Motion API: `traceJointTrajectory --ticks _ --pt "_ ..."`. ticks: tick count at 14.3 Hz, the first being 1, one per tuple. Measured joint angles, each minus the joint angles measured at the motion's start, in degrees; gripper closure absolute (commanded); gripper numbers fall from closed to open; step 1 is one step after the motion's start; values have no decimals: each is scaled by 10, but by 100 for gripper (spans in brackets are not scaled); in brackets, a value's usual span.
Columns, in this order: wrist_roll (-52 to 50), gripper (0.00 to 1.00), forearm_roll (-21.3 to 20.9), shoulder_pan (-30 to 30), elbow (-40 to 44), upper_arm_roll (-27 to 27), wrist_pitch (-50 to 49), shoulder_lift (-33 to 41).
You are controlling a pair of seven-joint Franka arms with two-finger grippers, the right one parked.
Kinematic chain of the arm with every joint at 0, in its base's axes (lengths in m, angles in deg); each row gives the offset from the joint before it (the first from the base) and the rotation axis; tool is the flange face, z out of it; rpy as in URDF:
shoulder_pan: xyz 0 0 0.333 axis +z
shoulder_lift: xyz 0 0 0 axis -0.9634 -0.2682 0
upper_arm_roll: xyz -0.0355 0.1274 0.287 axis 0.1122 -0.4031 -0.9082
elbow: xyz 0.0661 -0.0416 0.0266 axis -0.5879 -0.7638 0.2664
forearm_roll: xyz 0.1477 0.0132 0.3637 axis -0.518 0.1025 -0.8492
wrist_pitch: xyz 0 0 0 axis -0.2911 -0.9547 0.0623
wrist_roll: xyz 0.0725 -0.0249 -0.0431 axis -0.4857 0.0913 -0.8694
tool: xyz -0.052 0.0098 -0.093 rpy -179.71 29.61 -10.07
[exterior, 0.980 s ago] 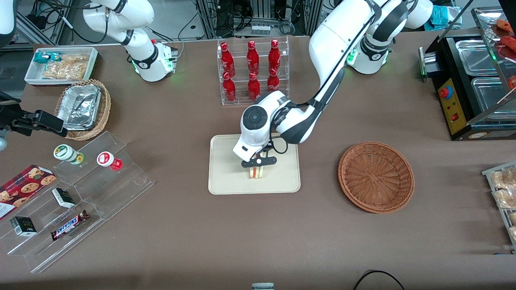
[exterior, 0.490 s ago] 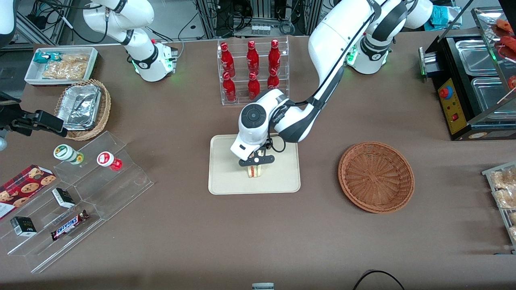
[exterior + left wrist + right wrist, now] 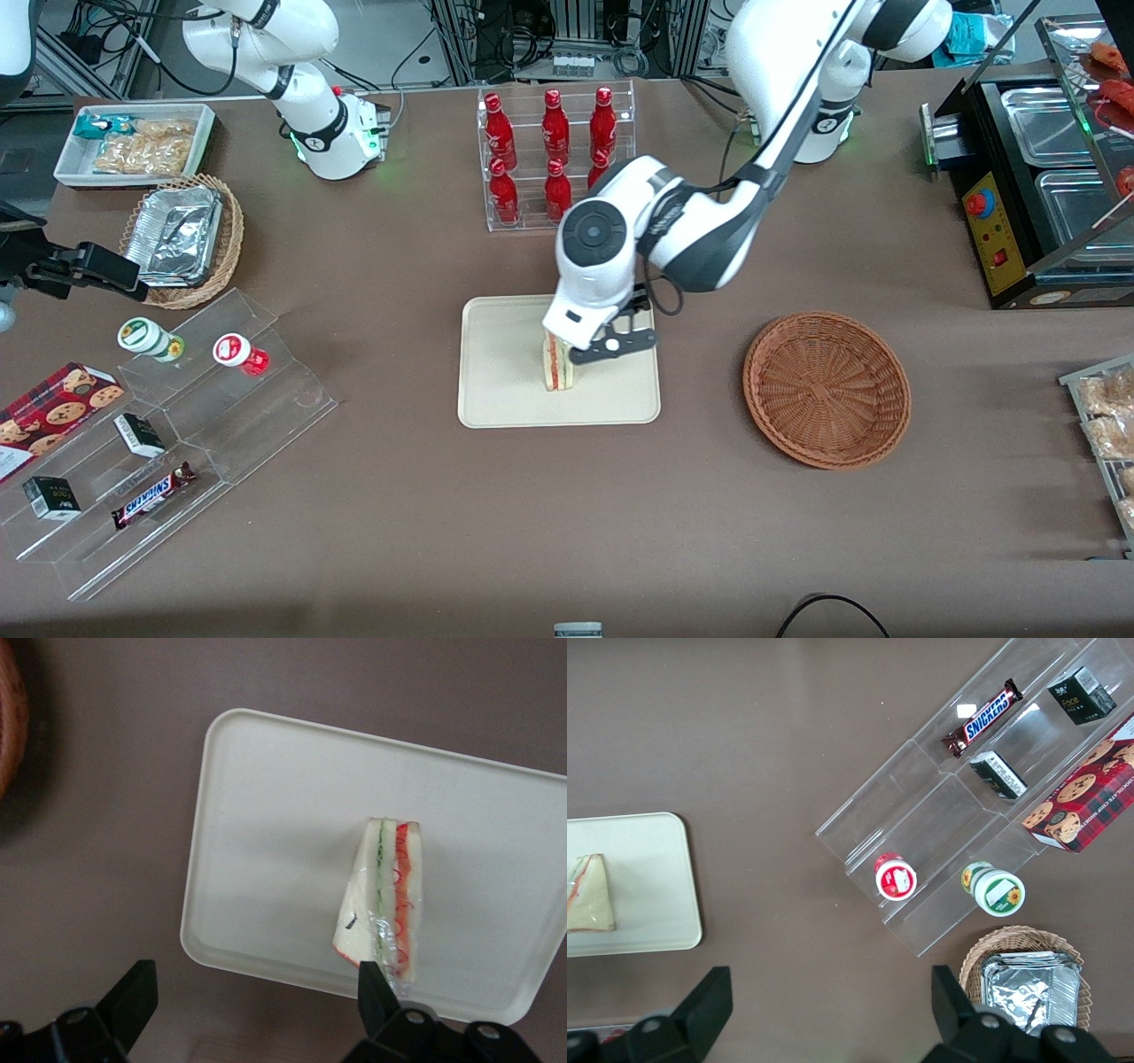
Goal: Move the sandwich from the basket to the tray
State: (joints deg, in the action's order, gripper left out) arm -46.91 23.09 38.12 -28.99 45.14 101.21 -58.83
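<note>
The sandwich (image 3: 558,365), a clear-wrapped white-bread wedge with red and green filling, is seen at frame centre on the cream rectangular tray (image 3: 496,390), its striped cut edge facing the camera. The gripper (image 3: 611,345) is spread open, empty, just above and beside it, toward the empty reddish-brown wicker basket (image 3: 827,388).

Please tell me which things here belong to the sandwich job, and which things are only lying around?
Job: sandwich lying on the tray; empty basket; open tool above the tray.

Lying around: red bottles; Snickers bar; cookie box; foil containers.
</note>
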Motion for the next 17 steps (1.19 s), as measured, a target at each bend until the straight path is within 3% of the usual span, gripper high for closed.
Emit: traceJointTrajectory --ticks 4,17 --pt "10 0 0 56 -65 -1 -1 41" --pt "282 0 3 242 -263 -3 -26 250"
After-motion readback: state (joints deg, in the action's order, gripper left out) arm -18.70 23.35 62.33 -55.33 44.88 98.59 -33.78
